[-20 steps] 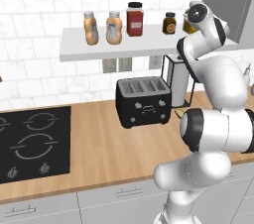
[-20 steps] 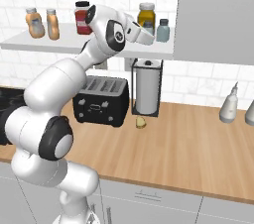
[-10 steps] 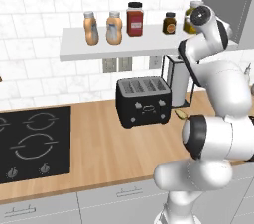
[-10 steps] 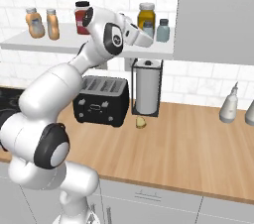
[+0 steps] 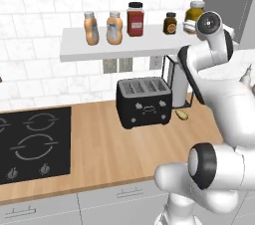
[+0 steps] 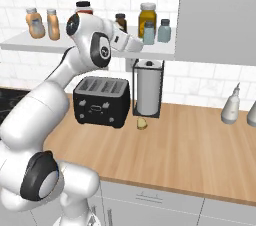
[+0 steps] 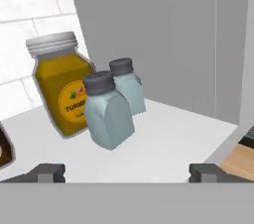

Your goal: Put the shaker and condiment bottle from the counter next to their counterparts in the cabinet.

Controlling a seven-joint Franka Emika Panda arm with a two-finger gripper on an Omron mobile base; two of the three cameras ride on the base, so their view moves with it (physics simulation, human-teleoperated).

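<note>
Toward the right end of the cabinet (image 6: 60,46), a shaker (image 7: 106,110) stands upright just beside its twin (image 7: 127,85), both with dark caps, and the hand view shows the nearer one a little in front of the other, with an amber jar (image 7: 60,84) close on their other side. From the right base view the two shakers read as a side-by-side pair (image 6: 156,31) next to that jar, near the grey cupboard panel (image 6: 220,15). At the opposite end, the left base view shows two peach-orange condiment bottles (image 5: 102,28) standing together, then a red jar (image 5: 135,19) and a small dark jar (image 5: 170,23). The hand (image 7: 127,172) sits back from the shakers with its fingertips (image 7: 47,172) spread wide, gripping nothing. Below, on the tabletop (image 5: 109,149), a black toaster (image 5: 144,101) stands beside a paper towel holder (image 6: 148,88).
</note>
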